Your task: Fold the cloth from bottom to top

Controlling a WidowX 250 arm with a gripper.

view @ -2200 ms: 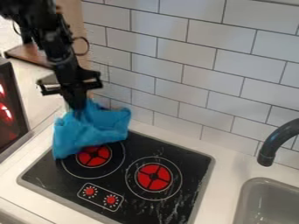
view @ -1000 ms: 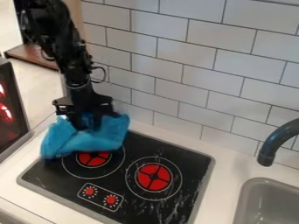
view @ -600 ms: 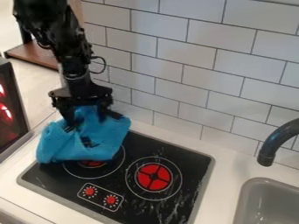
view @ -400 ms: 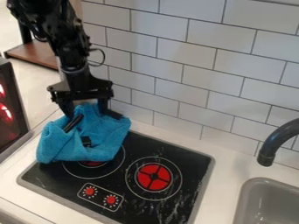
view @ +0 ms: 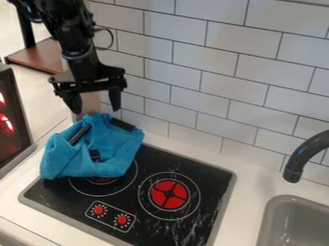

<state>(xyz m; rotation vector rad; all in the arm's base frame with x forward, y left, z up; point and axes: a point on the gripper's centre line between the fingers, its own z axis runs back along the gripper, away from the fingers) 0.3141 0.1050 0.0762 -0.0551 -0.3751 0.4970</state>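
The jaws of the black two-finger gripper (view: 95, 108) stand spread, pinching nothing, just above the far edge of the bunched blue terry cloth (view: 117, 153). The cloth lies over the left rear of the flat black stove top (view: 208, 170) and laps onto the white bench (view: 250, 192) towards its left edge. The dark patches on it may be tags or holes; I cannot be sure which.

I judge the fold partly made, but uneven. To do it well, lift the jaws straight up so neither tip snags the cloth. If the near edge needs more, pinch it thinly, carry it low to the far edge, lay it flat, then open.

The grey sink basin (view: 289, 198) is set into the bench near its right end, beneath the curved black tap (view: 310, 149).
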